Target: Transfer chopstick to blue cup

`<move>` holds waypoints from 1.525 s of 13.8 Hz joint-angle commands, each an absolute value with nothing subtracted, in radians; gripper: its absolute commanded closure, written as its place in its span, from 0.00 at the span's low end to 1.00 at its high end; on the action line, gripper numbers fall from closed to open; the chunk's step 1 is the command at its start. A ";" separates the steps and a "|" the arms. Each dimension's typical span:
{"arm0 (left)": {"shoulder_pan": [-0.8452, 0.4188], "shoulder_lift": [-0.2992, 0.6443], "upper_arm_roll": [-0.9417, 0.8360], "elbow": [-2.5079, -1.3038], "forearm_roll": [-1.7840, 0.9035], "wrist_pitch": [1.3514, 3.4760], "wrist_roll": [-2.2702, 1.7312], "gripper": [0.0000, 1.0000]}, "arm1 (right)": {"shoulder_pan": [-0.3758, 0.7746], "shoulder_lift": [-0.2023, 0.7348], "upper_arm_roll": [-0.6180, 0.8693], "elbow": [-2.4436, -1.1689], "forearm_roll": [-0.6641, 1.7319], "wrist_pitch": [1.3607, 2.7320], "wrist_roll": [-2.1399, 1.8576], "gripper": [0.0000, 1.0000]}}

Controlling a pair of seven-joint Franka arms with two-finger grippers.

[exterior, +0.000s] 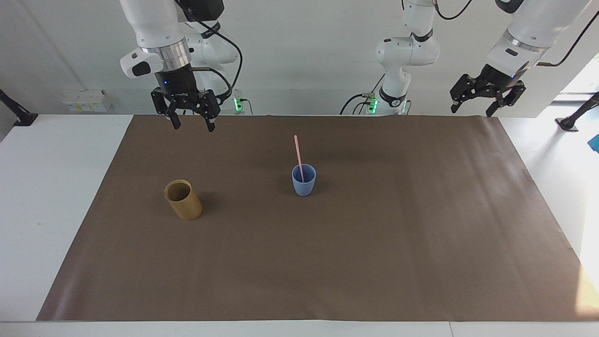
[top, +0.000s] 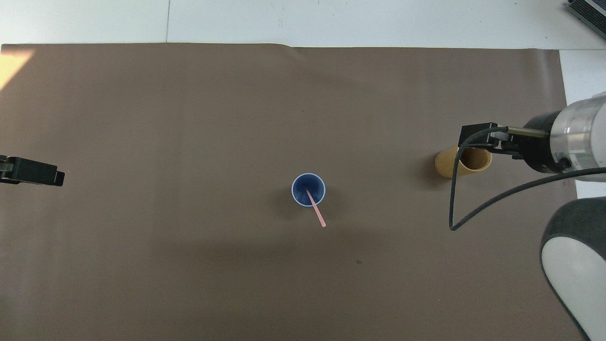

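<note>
The blue cup (exterior: 303, 183) stands upright near the middle of the brown mat. One pale pink chopstick (exterior: 298, 157) stands in it and leans toward the robots, its upper half rising above the rim. From overhead the blue cup (top: 298, 190) shows the chopstick (top: 317, 213) slanting out over its rim. My right gripper (exterior: 192, 126) hangs open and empty, high over the mat toward the right arm's end. My left gripper (exterior: 471, 112) waits open and empty above the mat at the left arm's end.
A tan bamboo-like cup (exterior: 183, 200) stands upright on the mat (exterior: 374, 257), beside the blue cup toward the right arm's end. Overhead, the right arm's wrist (top: 558, 142) and its cable overlap that tan cup (top: 450, 166). White table surrounds the mat.
</note>
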State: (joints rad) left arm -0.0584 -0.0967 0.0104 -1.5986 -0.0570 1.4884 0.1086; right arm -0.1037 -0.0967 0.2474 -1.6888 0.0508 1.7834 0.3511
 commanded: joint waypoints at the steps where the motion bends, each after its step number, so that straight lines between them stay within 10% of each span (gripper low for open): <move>1: -0.041 -0.097 -0.002 -1.591 -0.044 1.479 0.112 0.00 | -0.121 -0.081 0.255 -1.638 0.031 1.724 0.321 0.00; 21: -0.041 -0.097 -0.002 -1.591 -0.043 1.477 0.112 0.00 | 0.026 -0.046 0.043 -1.552 0.032 1.566 0.270 0.00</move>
State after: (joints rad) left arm -0.0584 -0.0967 0.0104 -1.5986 -0.0570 1.4884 0.1086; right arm 0.0322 -0.0638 0.0392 -1.5779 0.0496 1.5776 0.2839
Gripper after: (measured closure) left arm 0.000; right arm 0.000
